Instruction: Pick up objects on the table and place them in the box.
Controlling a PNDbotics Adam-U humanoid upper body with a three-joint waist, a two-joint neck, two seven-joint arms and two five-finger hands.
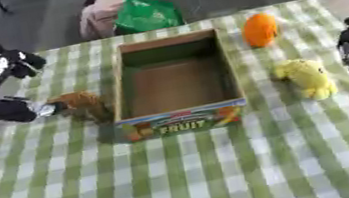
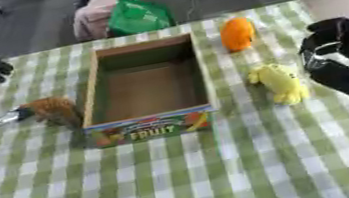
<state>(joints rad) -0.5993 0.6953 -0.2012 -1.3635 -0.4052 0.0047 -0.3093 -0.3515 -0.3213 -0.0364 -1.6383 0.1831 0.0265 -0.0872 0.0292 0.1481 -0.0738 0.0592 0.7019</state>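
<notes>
- The left hand point(image 1: 16, 109) comes in at the left edge of the frame, mid-height, and shows two dark fingers, the lower with a silver tip; its fingers are spread apart.
- That silver tip meets the brown object point(image 1: 83, 105), a shaggy lump just beside the box's left wall; what kind of thing it is cannot be made out, nor whether the hand grips it or only touches it.
- The right hand point(image 2: 336, 61) is cut off by the right edge in the left eye view; the right eye view shows it as a black mass at the right of the frame, near the yellow object, apart from it. Its fingers are partly open.
- The cardboard box point(image 1: 231, 69) stands open in the centre of the frame, with "FRUIT" printed on its front panel; nothing shows inside it.
- The yellow object point(image 1: 308, 77), soft-looking and elongated, lies right of the box, close to its front corner.
- The orange object point(image 1: 260, 30), rounded, lies in the upper right of the frame, beside the box's far right corner.
- The table point(image 1: 191, 179) wears a green-and-white checked cloth.
- Beyond its far edge, at the top centre of the frame, a green bag point(image 1: 146, 14) rests against something pink point(image 1: 101, 12) on a grey floor.
</notes>
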